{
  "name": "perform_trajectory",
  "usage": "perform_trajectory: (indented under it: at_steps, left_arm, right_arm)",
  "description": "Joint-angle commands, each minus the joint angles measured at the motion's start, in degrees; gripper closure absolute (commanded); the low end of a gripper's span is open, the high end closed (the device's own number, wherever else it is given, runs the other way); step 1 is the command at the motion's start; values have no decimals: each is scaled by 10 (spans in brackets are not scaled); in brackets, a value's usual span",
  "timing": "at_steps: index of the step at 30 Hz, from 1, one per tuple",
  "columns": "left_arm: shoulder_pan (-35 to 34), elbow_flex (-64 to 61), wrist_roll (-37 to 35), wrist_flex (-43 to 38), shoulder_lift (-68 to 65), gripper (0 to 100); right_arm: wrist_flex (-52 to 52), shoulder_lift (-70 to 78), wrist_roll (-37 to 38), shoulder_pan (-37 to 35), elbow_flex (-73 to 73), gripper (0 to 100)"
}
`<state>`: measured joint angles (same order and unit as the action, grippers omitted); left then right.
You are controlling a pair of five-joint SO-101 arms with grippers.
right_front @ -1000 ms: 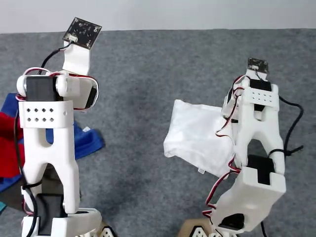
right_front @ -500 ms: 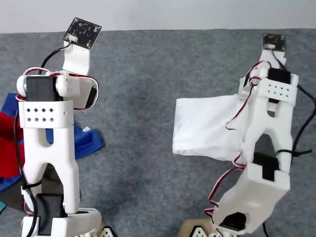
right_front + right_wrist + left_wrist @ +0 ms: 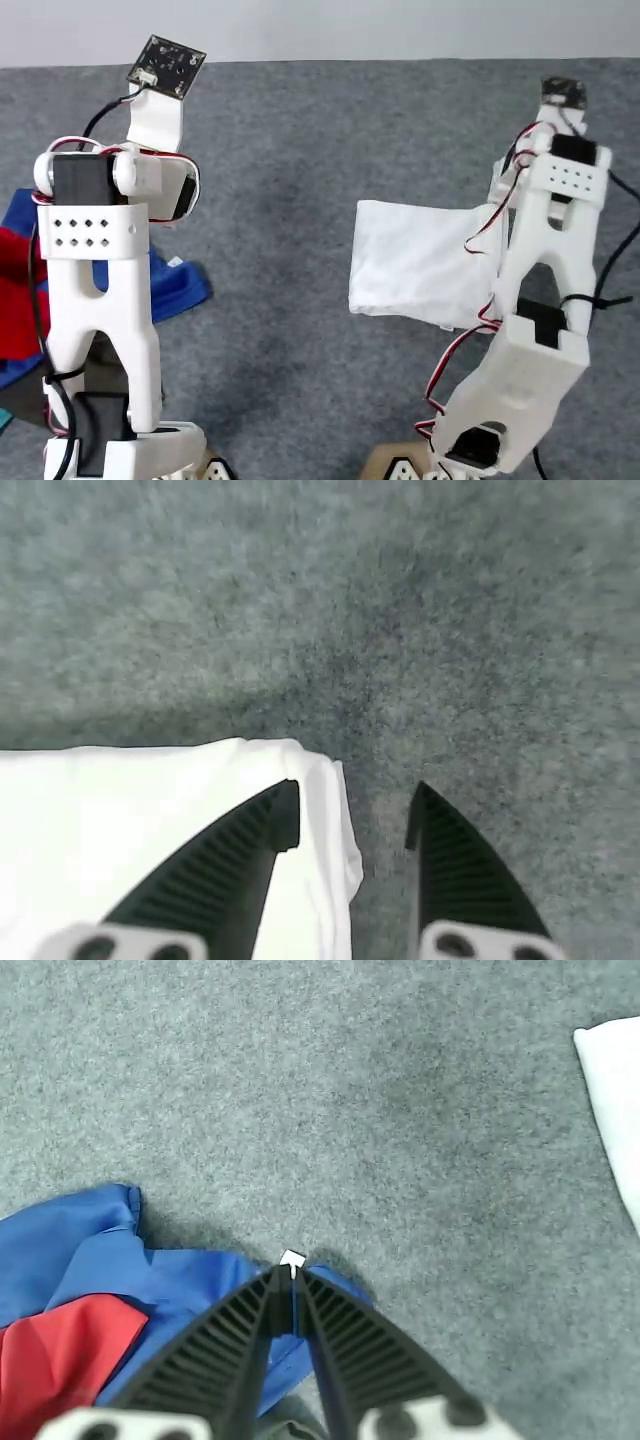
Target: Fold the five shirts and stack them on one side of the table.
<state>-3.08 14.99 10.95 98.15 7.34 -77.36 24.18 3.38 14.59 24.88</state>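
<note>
Grey felt-like work surface (image 3: pixel 300 150); pale wall strip (image 3: pixel 320 30) beyond its far edge

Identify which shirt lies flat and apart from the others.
The white shirt, alone beside the right arm. The blue shirt and red shirt lie bunched together under the left arm.
</note>
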Motion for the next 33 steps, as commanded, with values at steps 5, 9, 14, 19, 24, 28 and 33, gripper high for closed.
perform_trajectory:
  at_steps: [5, 9, 14, 19, 24, 28, 33]
  left_arm:
    - [-4, 2, 2, -8, 23, 992]
    - [-4, 2, 2, -7, 24, 992]
    - [-4, 2, 2, -7, 24, 992]
    - [-4, 2, 2, -7, 24, 992]
    - [-4, 2, 2, -7, 24, 992]
    - [-4, 2, 2, -9, 23, 992]
    - [-4, 2, 2, -10, 23, 992]
  right_arm:
    - [-154, -84, -10, -86, 47, 803]
    - [-237, -68, -11, -116, 46, 900]
    - [-249, -15, -10, -117, 39, 976]
    - [-252, 48, -6, -99, 35, 978]
    - [-252, 57, 4, -59, -20, 978]
    - [-251, 42, 32, -36, -73, 985]
    - [-246, 29, 51, -7, -128, 986]
